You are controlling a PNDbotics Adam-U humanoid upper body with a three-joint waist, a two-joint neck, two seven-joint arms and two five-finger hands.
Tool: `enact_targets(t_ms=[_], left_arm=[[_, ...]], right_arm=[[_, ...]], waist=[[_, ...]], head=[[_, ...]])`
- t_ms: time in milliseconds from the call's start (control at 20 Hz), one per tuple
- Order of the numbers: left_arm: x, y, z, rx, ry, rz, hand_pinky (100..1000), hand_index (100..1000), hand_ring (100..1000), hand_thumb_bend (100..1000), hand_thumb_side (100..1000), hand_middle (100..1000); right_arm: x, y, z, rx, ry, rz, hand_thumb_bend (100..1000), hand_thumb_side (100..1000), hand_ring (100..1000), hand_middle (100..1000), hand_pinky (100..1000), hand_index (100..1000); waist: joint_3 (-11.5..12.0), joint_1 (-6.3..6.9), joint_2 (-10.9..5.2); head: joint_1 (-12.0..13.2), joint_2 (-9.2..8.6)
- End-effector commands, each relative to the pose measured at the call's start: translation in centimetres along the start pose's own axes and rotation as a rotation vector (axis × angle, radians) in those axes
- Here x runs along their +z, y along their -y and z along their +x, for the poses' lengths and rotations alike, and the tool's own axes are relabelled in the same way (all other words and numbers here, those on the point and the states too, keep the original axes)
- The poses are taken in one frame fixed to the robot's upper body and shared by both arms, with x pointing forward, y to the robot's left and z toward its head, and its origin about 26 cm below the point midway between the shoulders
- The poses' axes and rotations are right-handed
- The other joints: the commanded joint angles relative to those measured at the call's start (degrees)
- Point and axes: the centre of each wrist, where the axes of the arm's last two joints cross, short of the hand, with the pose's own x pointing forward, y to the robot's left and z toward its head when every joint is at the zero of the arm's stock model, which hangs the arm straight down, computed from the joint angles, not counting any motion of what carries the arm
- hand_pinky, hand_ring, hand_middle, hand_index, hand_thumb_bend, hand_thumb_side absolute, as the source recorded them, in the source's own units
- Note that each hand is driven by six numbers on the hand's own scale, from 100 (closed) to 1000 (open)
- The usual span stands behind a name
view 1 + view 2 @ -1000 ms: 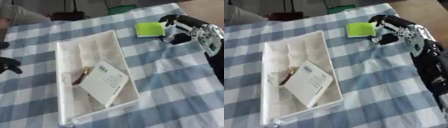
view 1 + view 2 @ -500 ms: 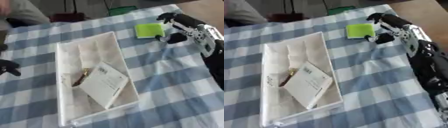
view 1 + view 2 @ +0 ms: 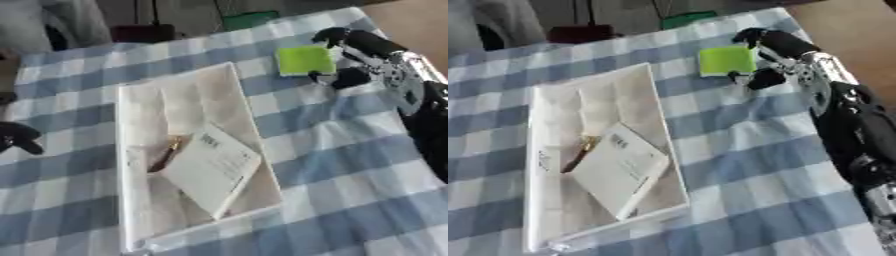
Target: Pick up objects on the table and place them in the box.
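A counter (image 3: 350, 165) under a blue-and-white checked cloth carries a white box (image 3: 131, 200) that lies lengthwise in the left half, its long sides running from the near edge toward the far edge, slightly askew. Inside the box, toward its near end, a white card (image 3: 210, 170) with some print on it lies tilted, one corner leaning against the box's right wall. Just left of the card, a small brown and gold thing (image 3: 166, 152) lies on the box floor, partly tucked beneath the card's edge; its kind cannot be made out. The far part of the box shows only shallow divisions.

Near the far right corner of the counter lies a green pad (image 3: 726, 60), flat on the cloth and well apart from the box. The right hand (image 3: 363, 60) comes in from the right edge and sits at the pad's right side: dark fingers (image 3: 756, 36) curve above the pad's far right corner, and the thumb (image 3: 765, 79) is below its near right corner, so the hand is spread apart around that edge. Whether it touches the pad cannot be told.

The left hand (image 3: 17, 137) shows at the left edge of the counter, dark and curled, holding nothing.
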Motion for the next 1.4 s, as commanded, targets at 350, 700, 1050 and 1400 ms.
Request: enact_targets(t_ms=[350,700,1050,1400], left_arm=[[-0.48,0.01,0.61,-0.011,0.038,-0.017,517,924,616,224,927,821],[-0.55,0.21,0.58,-0.007,0.046,-0.024,518,924,615,221,933,821],[-0.57,0.29,0.57,-0.004,0.048,-0.029,519,925,614,222,935,821],[-0.61,0.34,0.57,0.000,0.046,-0.032,520,926,613,224,939,821]], right_arm=[[0.93,1.96,-1.67,0.028,-0.055,-0.021,339,574,786,916,781,938],[1.13,1.94,-1.90,0.031,-0.066,-0.006,351,560,778,874,780,920],[1.18,1.70,-1.95,0.037,-0.072,0.017,276,341,696,701,723,777],[1.22,2.04,-1.88,0.025,-0.104,-0.090,100,100,564,502,612,547]], waist=[[0.97,0.30,-0.36],[1.42,0.89,0.11],[1.49,0.97,0.22],[1.23,0.80,0.22]], head=[[0.13,-0.87],[0.06,-1.06],[0.00,-1.06],[-0.01,-1.11]])
